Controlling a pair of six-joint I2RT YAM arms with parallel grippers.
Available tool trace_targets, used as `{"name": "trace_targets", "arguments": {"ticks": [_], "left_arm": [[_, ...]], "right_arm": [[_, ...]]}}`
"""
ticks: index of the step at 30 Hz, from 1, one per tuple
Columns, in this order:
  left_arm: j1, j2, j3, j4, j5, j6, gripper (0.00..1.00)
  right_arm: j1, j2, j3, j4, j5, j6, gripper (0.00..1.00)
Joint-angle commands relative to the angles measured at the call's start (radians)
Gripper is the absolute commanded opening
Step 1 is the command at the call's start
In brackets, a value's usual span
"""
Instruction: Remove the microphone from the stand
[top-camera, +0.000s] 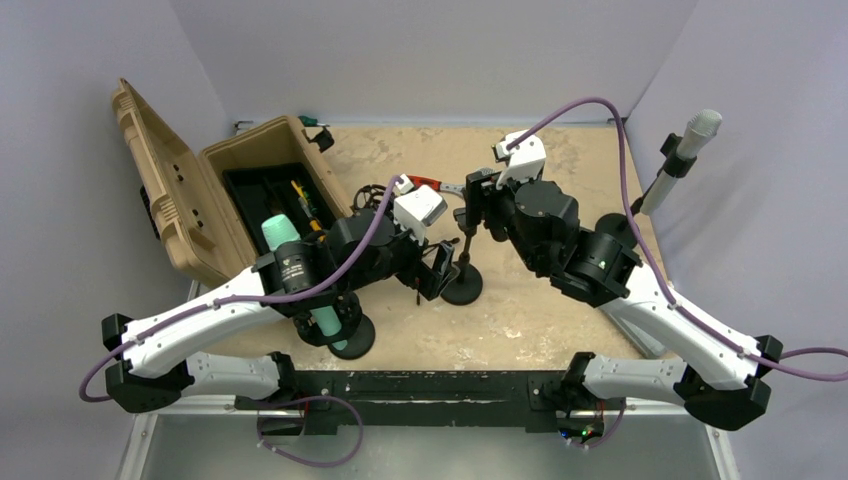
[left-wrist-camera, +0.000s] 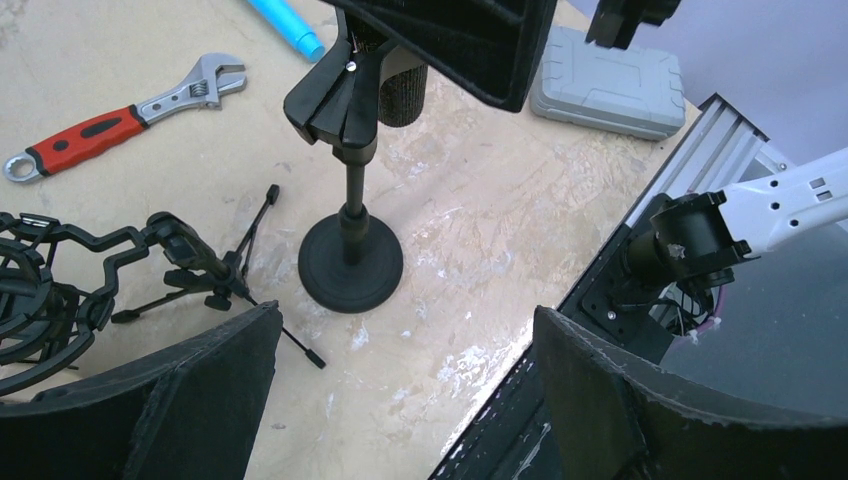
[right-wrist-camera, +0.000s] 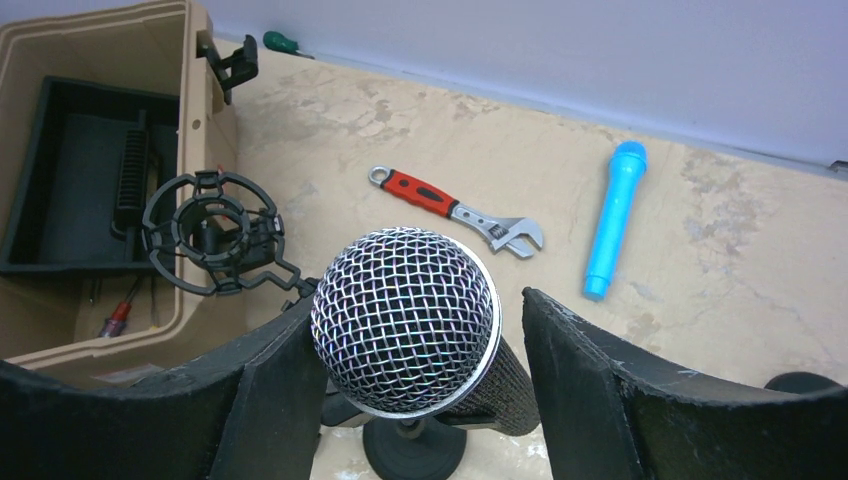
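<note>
Bright, even, diffuse light from overhead in all three views. Only faint, soft-edged shadows on the mottled beige worktop (top-camera: 520, 322), deepest around the round black stand base (left-wrist-camera: 350, 268). Small gleams on the silver wire-mesh microphone head (right-wrist-camera: 405, 318) and on the chrome end of the red-handled adjustable wrench (left-wrist-camera: 125, 115); glare confined to those spots. Crisp focus mid-frame from both wrists, softer on the black padded fingers (right-wrist-camera: 620, 390) close to the lens at the bottom edge. From above, somewhat grainy and soft, with black arm joints (top-camera: 545, 215) short of detail.
</note>
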Motion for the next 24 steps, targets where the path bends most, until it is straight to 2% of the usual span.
{"name": "trace_targets", "arguments": {"ticks": [1,11,17,24], "left_arm": [[0.013,0.015,0.046,0.042,0.007,-0.005,0.93],[0.059,0.053,0.024,0.132,-0.005,0.019,0.9],[0.073,0.061,-0.013,0.233,-0.048,0.069,0.86],[0.077,0.063,-0.118,0.433,-0.063,0.121,0.8]], "right_arm": [[0.001,0.007,0.039,0.049,-0.001,-0.078,0.65],[-0.001,0.031,0.007,0.126,0.028,-0.119,0.61],[-0.001,0.025,-0.012,0.148,0.028,-0.126,0.46],[-0.001,-0.005,-0.036,0.169,-0.012,-0.122,0.34]]}}
